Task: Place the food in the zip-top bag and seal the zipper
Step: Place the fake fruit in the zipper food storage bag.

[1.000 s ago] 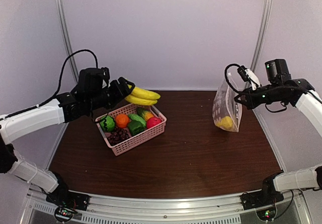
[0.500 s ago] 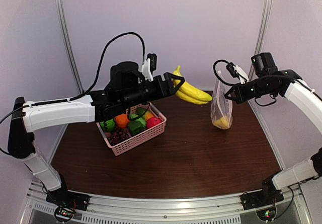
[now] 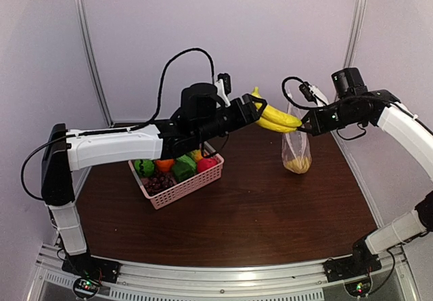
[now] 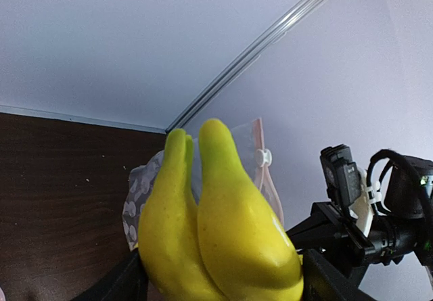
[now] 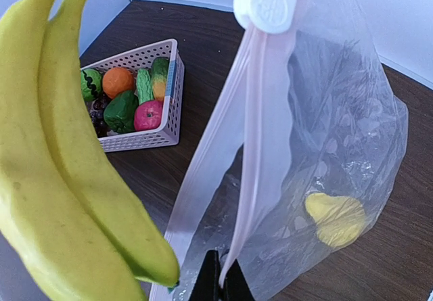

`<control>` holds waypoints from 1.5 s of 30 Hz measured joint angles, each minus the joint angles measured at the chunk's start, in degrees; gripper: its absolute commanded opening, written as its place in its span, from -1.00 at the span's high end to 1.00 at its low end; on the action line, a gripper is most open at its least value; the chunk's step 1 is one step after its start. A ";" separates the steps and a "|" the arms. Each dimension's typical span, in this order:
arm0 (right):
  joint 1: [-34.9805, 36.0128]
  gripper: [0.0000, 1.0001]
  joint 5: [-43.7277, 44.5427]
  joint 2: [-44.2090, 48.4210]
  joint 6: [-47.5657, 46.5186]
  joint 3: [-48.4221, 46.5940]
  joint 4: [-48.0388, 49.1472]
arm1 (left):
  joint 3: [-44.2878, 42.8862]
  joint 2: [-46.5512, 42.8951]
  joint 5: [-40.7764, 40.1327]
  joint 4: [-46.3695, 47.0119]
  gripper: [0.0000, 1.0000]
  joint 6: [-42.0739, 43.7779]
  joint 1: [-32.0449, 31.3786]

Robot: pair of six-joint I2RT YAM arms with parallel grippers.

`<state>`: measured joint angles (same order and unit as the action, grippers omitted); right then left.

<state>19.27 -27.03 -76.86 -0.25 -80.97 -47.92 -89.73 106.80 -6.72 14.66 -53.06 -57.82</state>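
My left gripper [image 3: 256, 110] grips the yellow banana [image 3: 281, 118] and holds it in the air, its tip at the mouth of the zip-top bag [image 3: 296, 149]. My right gripper [image 3: 302, 126] is shut on one lip of the bag's zipper [image 5: 260, 145] and holds the bag hanging, mouth open. The white slider [image 5: 265, 3] sits at the zipper's far end. A lemon [image 5: 335, 218] lies in the bag's bottom. In the left wrist view the banana [image 4: 216, 226] fills the jaws, with the bag [image 4: 139, 193] behind. In the right wrist view the banana [image 5: 67, 179] hangs beside the open mouth.
The pink basket [image 3: 179, 186] stands at the middle left of the dark table and holds an orange [image 5: 118, 81], a red apple [image 5: 147, 115], green vegetables and grapes. The left arm stretches across above the basket. Walls close the back and sides.
My left arm has swung right with the banana, from above the basket to the bag's mouth. My right gripper has shifted the bag a little to the left.
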 measured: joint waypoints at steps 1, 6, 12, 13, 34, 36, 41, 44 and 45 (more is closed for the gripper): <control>0.00 1.00 -0.11 0.00 0.39 -0.28 0.11 | -0.74 0.52 -0.52 -0.33 0.04 -0.31 -0.02; 0.00 1.00 -0.37 0.11 1.36 -0.85 0.39 | -4.17 2.45 -5.44 -5.86 0.06 -1.73 -0.04; 0.07 1.00 -0.83 0.90 1.99 -0.92 0.44 | -6.86 4.94 -9.81 -11.63 0.09 -2.84 -0.07; 0.09 1.00 -1.25 0.90 2.01 -0.92 0.46 | -7.89 5.75 -10.12 -12.90 0.09 -2.82 -0.13; 0.96 1.00 -5.95 -2.93 3.41 -11.02 -0.96 | -12.96 11.80 -10.56 0.04 -0.95 29.11 -7.74; 0.74 1.00 -5.95 -2.91 3.39 -10.99 -0.92 | -9.57 9.55 -10.36 0.81 -0.95 31.65 -8.15; -0.81 1.00 -6.29 -2.71 3.34 -9.20 -0.26 | -2.10 -1.07 -8.31 0.48 -0.95 37.33 -8.55; -2.08 1.00 -6.88 -2.71 3.34 -7.80 -0.04 | 1.18 -9.33 -8.26 1.01 -0.95 39.01 -8.48; -2.36 1.00 -7.13 -2.71 3.34 -7.52 0.02 | 2.69 -12.46 -8.68 1.53 -0.94 39.23 -8.37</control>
<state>16.91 -34.15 -79.57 3.09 -88.49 -47.90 -87.05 94.35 -15.40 16.19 -13.82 -66.19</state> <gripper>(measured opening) 0.002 0.976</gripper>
